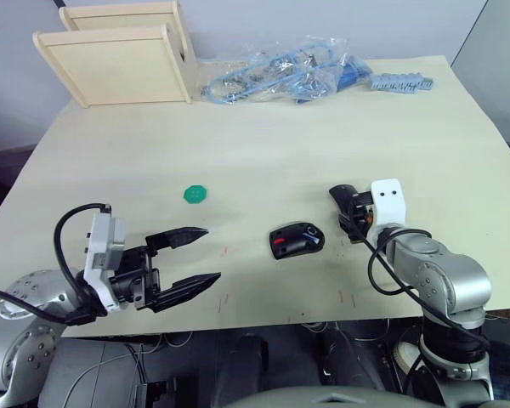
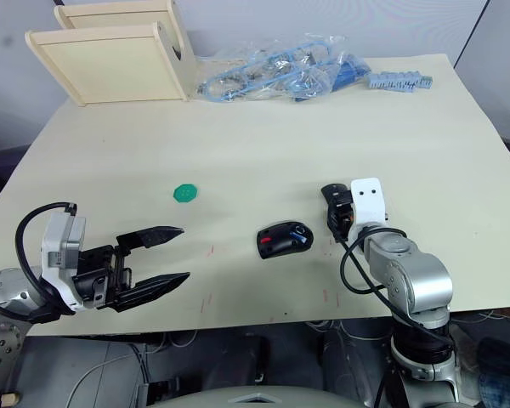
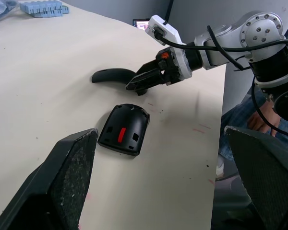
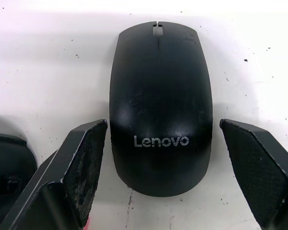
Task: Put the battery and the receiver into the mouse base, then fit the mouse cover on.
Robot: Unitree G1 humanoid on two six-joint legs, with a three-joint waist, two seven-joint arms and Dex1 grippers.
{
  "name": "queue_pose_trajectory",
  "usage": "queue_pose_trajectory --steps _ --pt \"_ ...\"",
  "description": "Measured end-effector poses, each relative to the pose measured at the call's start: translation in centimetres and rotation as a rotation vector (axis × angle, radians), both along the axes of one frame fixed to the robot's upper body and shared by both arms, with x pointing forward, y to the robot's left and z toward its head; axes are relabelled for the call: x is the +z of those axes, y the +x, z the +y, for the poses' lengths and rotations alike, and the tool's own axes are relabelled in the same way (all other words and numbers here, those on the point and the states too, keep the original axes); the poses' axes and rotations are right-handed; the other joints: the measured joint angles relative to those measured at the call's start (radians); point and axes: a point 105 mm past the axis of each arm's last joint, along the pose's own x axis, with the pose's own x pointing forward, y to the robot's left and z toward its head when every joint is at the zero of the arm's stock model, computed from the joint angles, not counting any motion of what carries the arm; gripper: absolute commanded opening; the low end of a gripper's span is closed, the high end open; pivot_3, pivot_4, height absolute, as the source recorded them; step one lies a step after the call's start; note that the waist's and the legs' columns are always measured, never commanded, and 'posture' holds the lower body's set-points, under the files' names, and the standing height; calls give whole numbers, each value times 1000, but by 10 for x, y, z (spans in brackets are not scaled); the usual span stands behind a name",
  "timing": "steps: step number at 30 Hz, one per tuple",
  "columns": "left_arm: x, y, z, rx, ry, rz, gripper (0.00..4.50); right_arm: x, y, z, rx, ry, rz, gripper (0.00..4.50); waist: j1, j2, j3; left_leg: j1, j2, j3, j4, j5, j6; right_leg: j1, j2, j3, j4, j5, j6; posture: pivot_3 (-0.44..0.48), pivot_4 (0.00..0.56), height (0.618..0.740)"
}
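right wrist view: mouse cover (image 4: 161, 105) reads "lenovo", between open gripper (image 4: 175, 175) fingers.

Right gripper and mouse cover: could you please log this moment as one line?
right gripper: open, straddling mouse cover | mouse base: on table, uncovered | left gripper: open, idle

Each arm has rounded silver-grey metal joint housings with small dark screws. Black cables loop from the forearm to a white rectangular wrist module. The left gripper (image 1: 187, 261) carries two black, wedge-shaped fingers (image 3: 69, 179) with a coarse, gritty pad texture on a black mechanical frame. The right gripper (image 3: 137, 82) has the same black fingers (image 4: 84, 167), with a small orange-red part at its base.
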Motion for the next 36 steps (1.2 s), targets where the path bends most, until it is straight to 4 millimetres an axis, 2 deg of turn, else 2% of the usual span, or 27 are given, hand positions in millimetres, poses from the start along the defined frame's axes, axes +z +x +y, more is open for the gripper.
queue_pose_trajectory --steps 24,25,27,36 --pt "-3 -1 -4 -28 -6 1 4500 0 0 0 0 3 -10 3975 0 1 0 0 0 0 0 0 0 0 0 0 0 0 0 0 150 740" --pt "-3 0 -3 -27 -5 0 4500 0 0 0 2 4 -12 3416 0 1 1 0 0 0 0 0 0 0 0 0 0 0 0 0 150 740" --pt "-3 0 -4 -28 -4 -2 4500 0 0 0 4 5 -10 2741 0 1 1 0 0 0 0 0 0 0 0 0 0 0 0 0 150 740" --pt "-4 0 -4 -30 -2 -5 4500 -1 -1 -1 6 4 -7 2741 0 1 1 0 0 0 0 0 0 0 0 0 0 0 0 0 150 740"
